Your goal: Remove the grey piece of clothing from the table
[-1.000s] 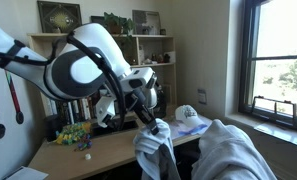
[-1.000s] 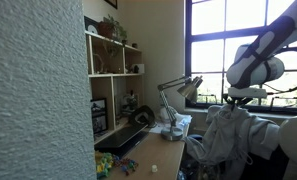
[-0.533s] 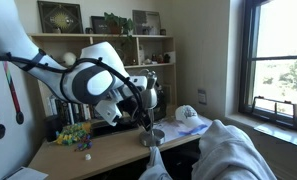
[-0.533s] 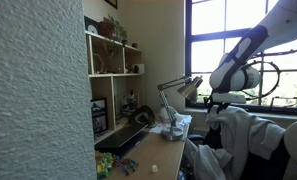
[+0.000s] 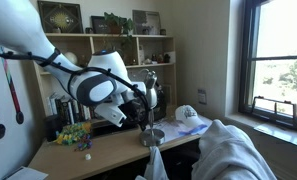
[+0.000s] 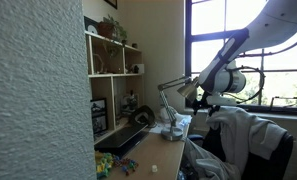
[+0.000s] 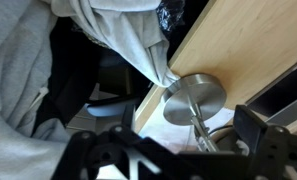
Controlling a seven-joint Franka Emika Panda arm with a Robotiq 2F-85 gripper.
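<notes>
Well above the tabletop's (image 7: 250, 40) front edge, my gripper (image 7: 188, 140) hangs with its fingers spread wide, holding nothing. Under it, a round lamp base (image 7: 195, 100) sits beside that edge. Beyond, the grey piece of clothing (image 7: 128, 38) droops off the edge, its tip against the wood.

The wooden desk (image 5: 108, 150) runs along the wall under the shelves. A round metal lamp base (image 7: 195, 100) stands just inside its front edge. A grey garment (image 7: 128, 35) hangs over that edge, right beside the base. In an exterior view, a heap of colourful small pieces (image 5: 73, 133) lies towards the far end, with a small white object (image 5: 86, 157) near it. A white cap (image 5: 187, 113) rests on papers (image 5: 193, 128) at the window end. A black flat object (image 6: 123, 137) lies along the desk.
</notes>
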